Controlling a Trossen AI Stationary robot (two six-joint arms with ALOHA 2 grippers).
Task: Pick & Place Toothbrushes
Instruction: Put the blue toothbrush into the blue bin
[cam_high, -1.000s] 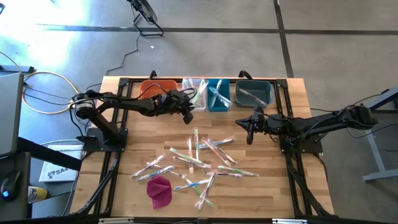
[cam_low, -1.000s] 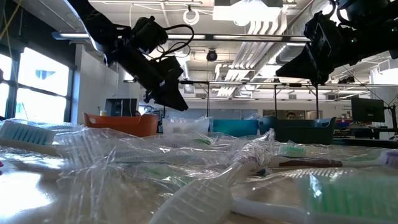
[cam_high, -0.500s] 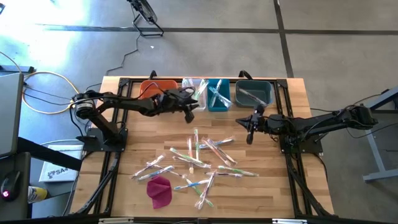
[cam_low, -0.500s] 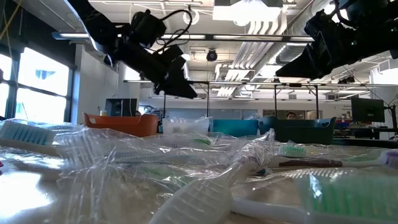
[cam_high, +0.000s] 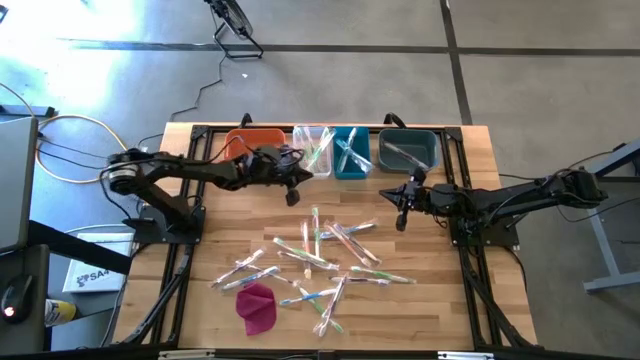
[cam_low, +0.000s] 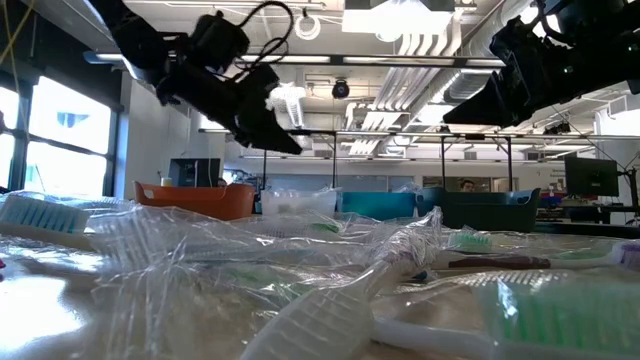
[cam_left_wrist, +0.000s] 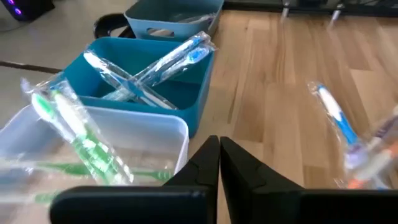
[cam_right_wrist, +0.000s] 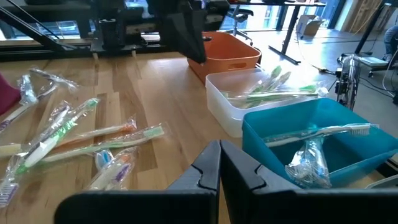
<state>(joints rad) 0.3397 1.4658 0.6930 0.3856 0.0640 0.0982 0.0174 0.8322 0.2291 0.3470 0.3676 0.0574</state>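
Open-plan lab: exposed ceiling ducts (cam_low: 420, 60), desks with monitors (cam_low: 592, 177).

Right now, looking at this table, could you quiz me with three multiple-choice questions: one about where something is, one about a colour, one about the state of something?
1. Where are the four bins?
A. In a row along the table's far edge
B. Stacked in the middle
C. On the floor

2. What colour are the toothbrushes in the clear bin?
A. Blue
B. Green
C. Orange

3. How are the left arm's fingers?
A. Wide open
B. Holding a cloth
C. Shut, holding nothing

Answers:
1 A: the orange bin, clear bin, blue bin and grey bin line that edge.
2 B: the toothbrushes there have green handles.
3 C: the left fingers meet, with nothing between them.
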